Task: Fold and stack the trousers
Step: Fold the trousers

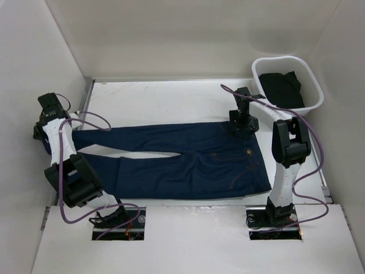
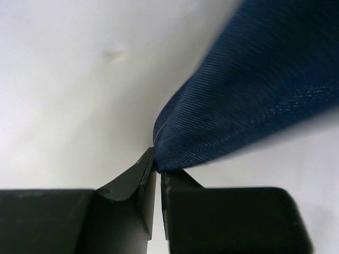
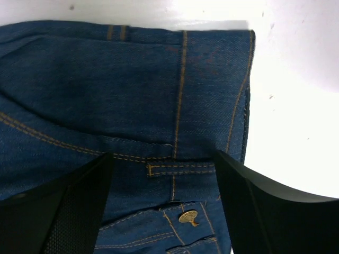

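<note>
**A:** On the white surface (image 1: pixel 171 103), between the two arms, the trousers (image 1: pixel 188 162) lie flat. The waist is to the right and both legs run left, with a narrow wedge of bare surface between them.

**B:** Where is the left gripper (image 2: pixel 157 166)?

**A:** At the left end of the far leg, clenched on the hem. Its wrist view shows a bunched corner of denim pinched between the closed fingers.

**B:** And the right gripper (image 1: pixel 243 127)?

**A:** Over the far corner of the waist, released. Its two fingers stand wide apart on either side of a belt loop, with the waistband edge just beyond them and a brass button showing below. I cannot tell whether the fingers touch the cloth.

**B:** How much room is there around the edges?

**A:** The far half of the surface is bare behind the trousers. A thin strip lies open between the near leg and the arm bases. The waist edge stops short of the right side, near the right arm's upright link.

**B:** What else is there?

**A:** A white basket (image 1: pixel 312 77) sits in the far right corner, just beyond the right gripper, with dark cloth (image 1: pixel 282 88) inside. Plain white walls (image 1: pixel 171 34) close the left, far and right sides, and the left gripper is close to the left one.
</note>
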